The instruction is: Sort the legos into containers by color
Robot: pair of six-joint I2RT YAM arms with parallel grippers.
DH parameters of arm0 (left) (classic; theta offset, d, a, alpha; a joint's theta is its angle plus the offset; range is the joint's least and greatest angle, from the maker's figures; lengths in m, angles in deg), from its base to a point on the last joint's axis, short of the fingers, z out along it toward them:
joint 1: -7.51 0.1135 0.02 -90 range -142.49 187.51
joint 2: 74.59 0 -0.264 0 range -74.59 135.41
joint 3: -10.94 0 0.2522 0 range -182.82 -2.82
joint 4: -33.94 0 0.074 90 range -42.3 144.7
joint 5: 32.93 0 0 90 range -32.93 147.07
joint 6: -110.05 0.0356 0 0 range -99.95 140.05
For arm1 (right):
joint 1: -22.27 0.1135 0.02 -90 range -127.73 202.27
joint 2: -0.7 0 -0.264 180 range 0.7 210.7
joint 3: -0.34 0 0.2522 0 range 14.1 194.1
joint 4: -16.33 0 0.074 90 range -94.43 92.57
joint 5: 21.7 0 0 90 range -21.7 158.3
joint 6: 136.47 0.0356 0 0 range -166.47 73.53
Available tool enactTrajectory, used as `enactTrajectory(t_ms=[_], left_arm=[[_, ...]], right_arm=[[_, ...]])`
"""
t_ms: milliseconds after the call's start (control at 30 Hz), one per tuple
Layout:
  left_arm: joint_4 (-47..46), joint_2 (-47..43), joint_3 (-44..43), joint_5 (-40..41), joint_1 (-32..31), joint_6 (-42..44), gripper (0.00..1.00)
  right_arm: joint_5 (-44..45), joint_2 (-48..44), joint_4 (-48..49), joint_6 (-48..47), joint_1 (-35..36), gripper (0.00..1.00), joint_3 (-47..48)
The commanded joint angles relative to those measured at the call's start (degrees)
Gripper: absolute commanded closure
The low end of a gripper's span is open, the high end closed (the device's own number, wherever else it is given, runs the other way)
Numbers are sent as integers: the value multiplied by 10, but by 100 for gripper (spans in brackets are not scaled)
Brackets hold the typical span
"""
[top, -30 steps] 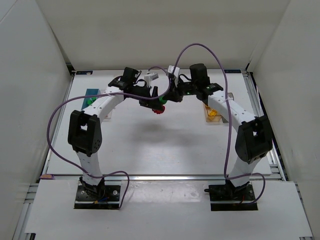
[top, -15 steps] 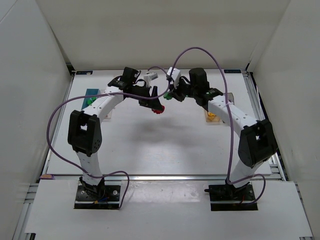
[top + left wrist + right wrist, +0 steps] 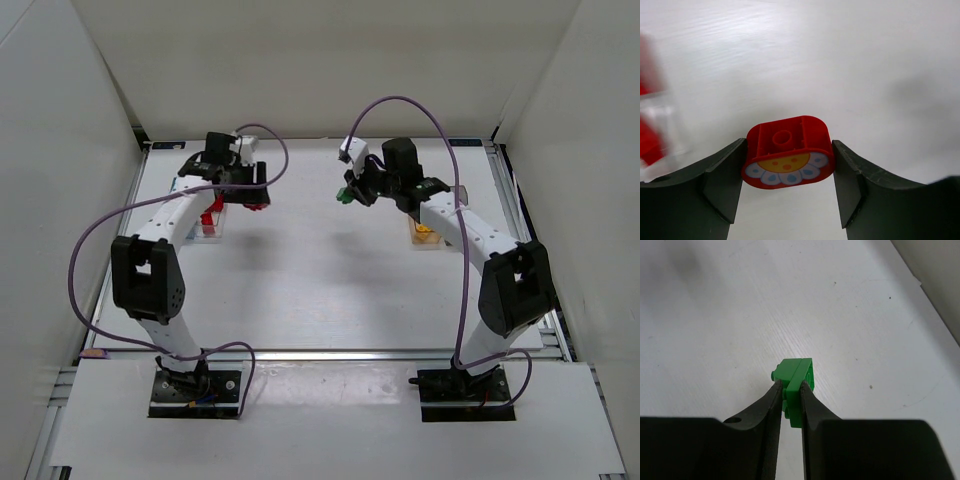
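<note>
My left gripper is shut on a red lego with a flower print. It holds the lego above the table, just right of the clear bin that has red legos in it. That bin shows blurred at the left edge of the left wrist view. My right gripper is shut on a green lego, made of two green pieces pressed together, and holds it above the table at the back centre. The green lego also shows in the top view.
An orange-amber bin with a yellow lego in it stands under the right forearm at the right. Purple cables loop over both arms. The back wall lies close behind both grippers.
The grippers, close together at the back centre a second ago, have drawn apart. My left arm swung left with the red lego to beside the clear bin. My right gripper kept the green lego.
</note>
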Motion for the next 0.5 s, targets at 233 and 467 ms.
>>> enactTrajectory(t_ms=[233,467], left_arm=[[50,42,-53,162,106,6,90],[59,88,-88,164,134,4,90]], right_arm=[[-53,-1,-42,58,-7,100,44],[-85,15,-65,88,-17,100,78]])
